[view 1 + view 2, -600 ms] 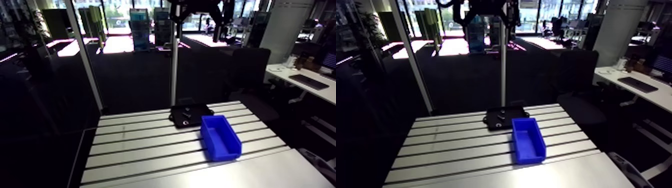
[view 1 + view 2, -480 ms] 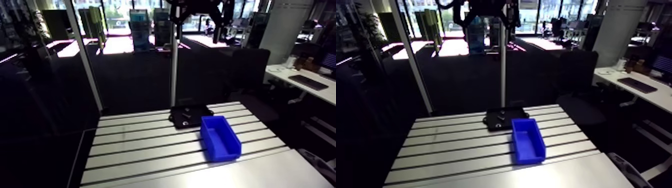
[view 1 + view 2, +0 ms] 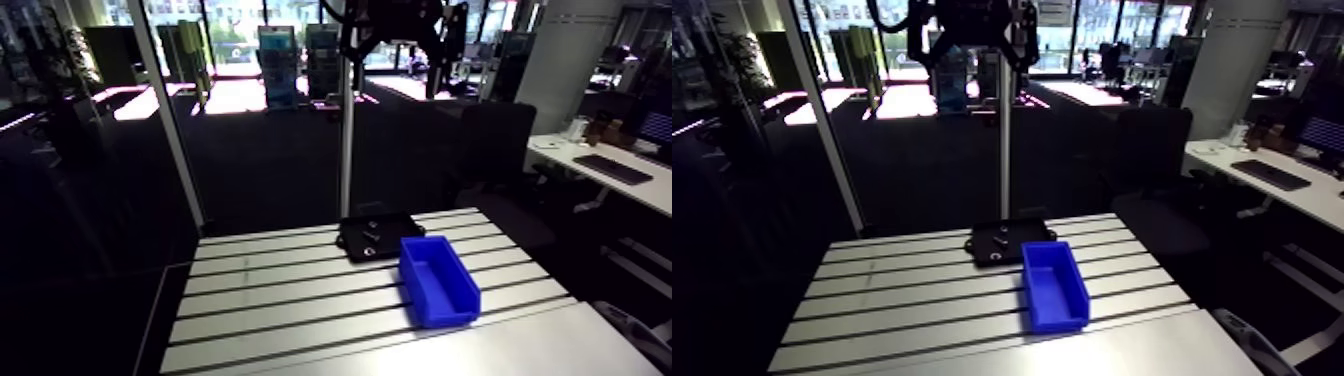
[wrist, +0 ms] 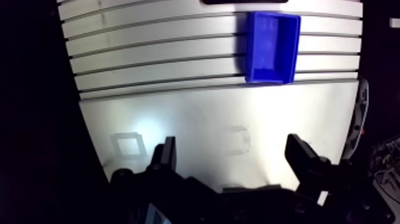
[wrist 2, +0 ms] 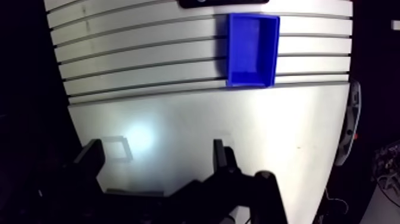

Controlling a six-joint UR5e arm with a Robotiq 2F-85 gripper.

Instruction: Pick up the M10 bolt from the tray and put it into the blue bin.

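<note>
Gripper [image 4: 231,148] fingers spread wide high over the table [image 3: 270,300]; black tray [image 3: 398,224] holds small metal parts [image 3: 370,246], blue bin [image 3: 439,281] just beside it shows a bare floor

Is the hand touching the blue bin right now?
Apart. The wrist view shows the blue bin far ahead of the open hand, with a wide stretch of bare table between them.

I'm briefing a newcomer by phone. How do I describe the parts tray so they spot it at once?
On the slotted aluminium table sits an open blue plastic bin. Just beyond its far end, at the foot of the upright metal post, lies the flat black tray. Unlike the deep blue bin, it is shallow, dark and holds small shiny parts.
</note>
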